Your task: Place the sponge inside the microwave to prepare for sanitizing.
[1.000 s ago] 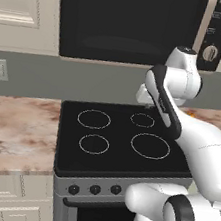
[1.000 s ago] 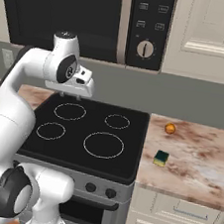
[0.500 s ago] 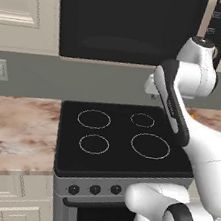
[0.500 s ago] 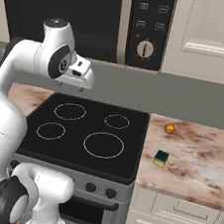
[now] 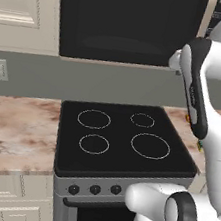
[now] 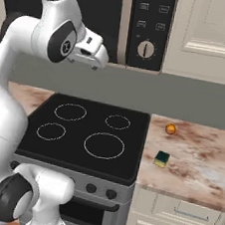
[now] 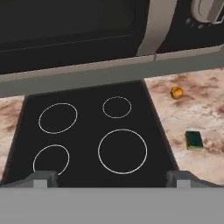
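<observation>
- The gripper (image 6: 93, 58) sits high over the stove (image 6: 86, 133), just below the closed microwave (image 6: 124, 20). In the hand view its fingers (image 7: 42, 179) stand wide apart at the bottom edge and hold nothing.
- The sponge (image 7: 193, 141) lies on the marble bench (image 6: 199, 156), at 3 o'clock from the stove's large front ring and just beside the stove edge. A small orange ball (image 7: 176, 92) lies at 11 o'clock from the sponge, apart from it.
- Step in hand (a judgement): opening the microwave door, since it is shut and the sponge is not yet picked up.
- To do it well: bring the fingers to the long beige handle (image 7: 155, 27), which stands at 1 o'clock in the hand view, close across its width, and pull along the door's swing, not straight out.
- Containers: the microwave interior is hidden behind the dark door, so its contents cannot be told.
</observation>
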Robot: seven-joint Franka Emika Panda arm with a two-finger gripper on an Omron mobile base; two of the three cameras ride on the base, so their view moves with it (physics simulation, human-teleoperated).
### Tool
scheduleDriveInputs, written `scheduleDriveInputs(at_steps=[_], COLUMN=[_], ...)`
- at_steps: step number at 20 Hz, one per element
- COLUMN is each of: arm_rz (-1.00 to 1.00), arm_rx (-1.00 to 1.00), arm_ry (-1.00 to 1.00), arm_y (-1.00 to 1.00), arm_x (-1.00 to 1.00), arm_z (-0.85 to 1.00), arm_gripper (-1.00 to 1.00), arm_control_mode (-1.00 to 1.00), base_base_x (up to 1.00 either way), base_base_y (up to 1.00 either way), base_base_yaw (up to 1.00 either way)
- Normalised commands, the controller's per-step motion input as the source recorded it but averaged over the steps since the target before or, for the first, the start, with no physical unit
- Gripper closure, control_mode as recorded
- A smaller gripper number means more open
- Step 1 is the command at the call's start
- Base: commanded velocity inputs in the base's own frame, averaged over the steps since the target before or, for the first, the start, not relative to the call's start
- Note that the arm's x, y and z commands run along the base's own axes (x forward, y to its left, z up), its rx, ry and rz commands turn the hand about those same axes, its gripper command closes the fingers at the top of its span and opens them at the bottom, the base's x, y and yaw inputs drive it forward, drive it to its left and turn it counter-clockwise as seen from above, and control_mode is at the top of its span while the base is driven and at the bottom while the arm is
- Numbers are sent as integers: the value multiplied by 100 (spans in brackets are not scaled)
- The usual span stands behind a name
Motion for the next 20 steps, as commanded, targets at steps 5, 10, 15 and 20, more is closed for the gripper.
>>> scheduleDriveInputs(at_steps=[5, 10, 15, 20], arm_rz=[-5, 0, 0, 0], arm_rx=[0, -1, 0, 0], arm_ry=[-6, -4, 0, 0], arm_y=[-50, -24, -18, -17], arm_x=[-4, 0, 17, 54], arm_z=[65, 42, 0, 0], arm_gripper=[-100, -100, -100, -100], arm_control_mode=[-100, -100, -100, -100], base_base_x=[0, 0, 0, 0], base_base_y=[0, 0, 0, 0], base_base_yaw=[0, 0, 0, 0])
